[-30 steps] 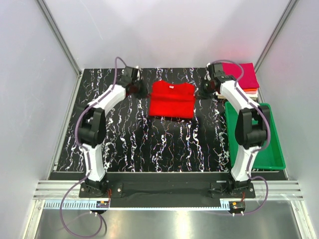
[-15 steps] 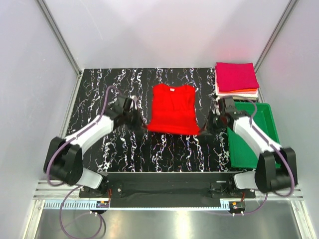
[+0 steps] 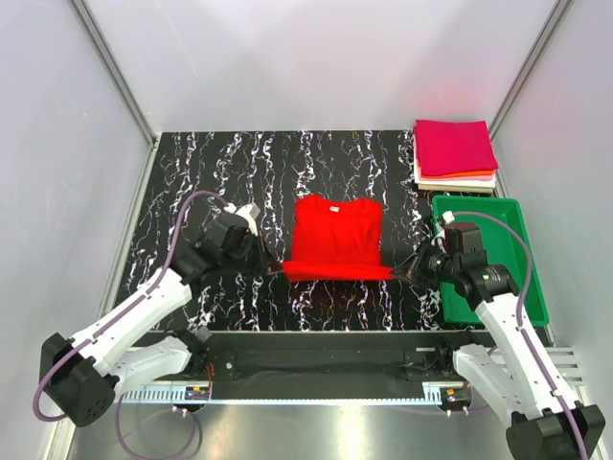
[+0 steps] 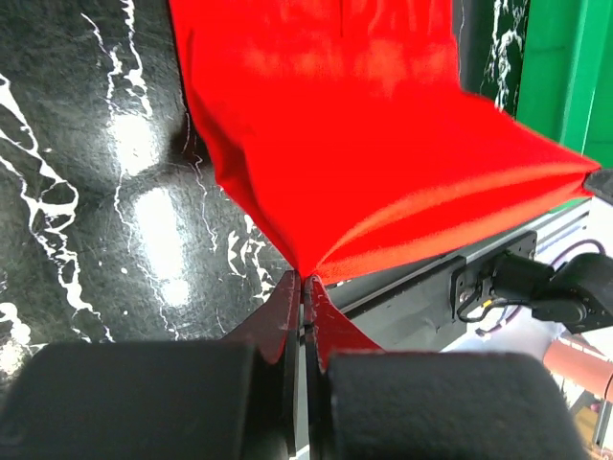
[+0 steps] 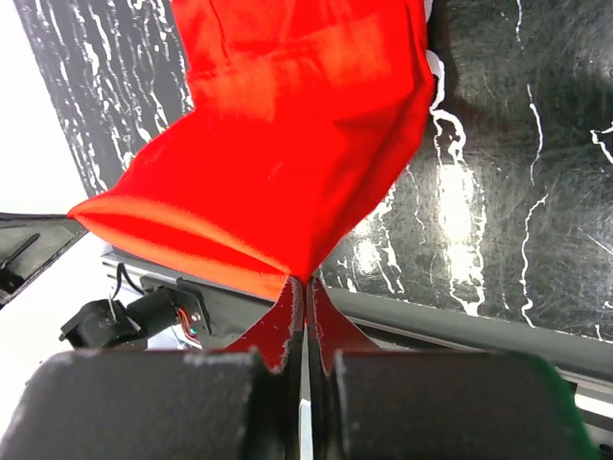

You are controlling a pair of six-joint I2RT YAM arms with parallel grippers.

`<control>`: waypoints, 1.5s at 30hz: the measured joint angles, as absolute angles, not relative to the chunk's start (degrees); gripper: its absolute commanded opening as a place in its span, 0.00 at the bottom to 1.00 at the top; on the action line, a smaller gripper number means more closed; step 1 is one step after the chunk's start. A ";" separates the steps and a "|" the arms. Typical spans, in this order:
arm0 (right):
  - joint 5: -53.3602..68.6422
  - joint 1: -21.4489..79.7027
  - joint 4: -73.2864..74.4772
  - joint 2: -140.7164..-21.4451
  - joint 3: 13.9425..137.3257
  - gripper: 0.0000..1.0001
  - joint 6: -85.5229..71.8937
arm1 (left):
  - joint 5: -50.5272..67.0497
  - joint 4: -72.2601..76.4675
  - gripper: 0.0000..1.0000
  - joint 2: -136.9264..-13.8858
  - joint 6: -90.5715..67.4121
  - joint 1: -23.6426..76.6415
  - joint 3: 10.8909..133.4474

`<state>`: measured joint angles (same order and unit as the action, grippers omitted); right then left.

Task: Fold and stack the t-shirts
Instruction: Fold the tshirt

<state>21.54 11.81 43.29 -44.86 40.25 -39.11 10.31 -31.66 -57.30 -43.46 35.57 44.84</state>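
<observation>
The left gripper (image 4: 306, 285) and the right gripper (image 5: 305, 285) are each clamped on one near corner of the red t-shirt (image 3: 335, 235), with cloth pinched between closed jaws. Gripping both corners at equal height pulls the near hem taut and clear of the table (image 3: 211, 182), ready for a fold (the far part lies flat on the surface). The folded stack (image 3: 456, 151) sits at the far right, just beyond the green tray (image 3: 522, 287).
</observation>
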 measured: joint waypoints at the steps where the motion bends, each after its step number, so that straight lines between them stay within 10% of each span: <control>1: 21.52 11.86 43.53 -44.38 40.23 0.00 -39.35 | 9.74 -32.03 0.00 -57.04 -43.59 35.68 45.04; 33: 7.25 9.39 39.03 -109.56 87.96 0.00 -23.18 | 15.90 -34.15 0.05 -126.91 -28.69 20.78 114.67; 38: 4.51 8.32 38.70 -117.32 91.11 0.26 -22.81 | 17.30 -33.30 0.30 -137.62 -26.35 20.64 123.50; 45: 2.57 7.68 37.85 -121.78 95.29 0.35 -21.15 | 14.90 -31.59 0.31 -138.98 -25.65 18.46 123.07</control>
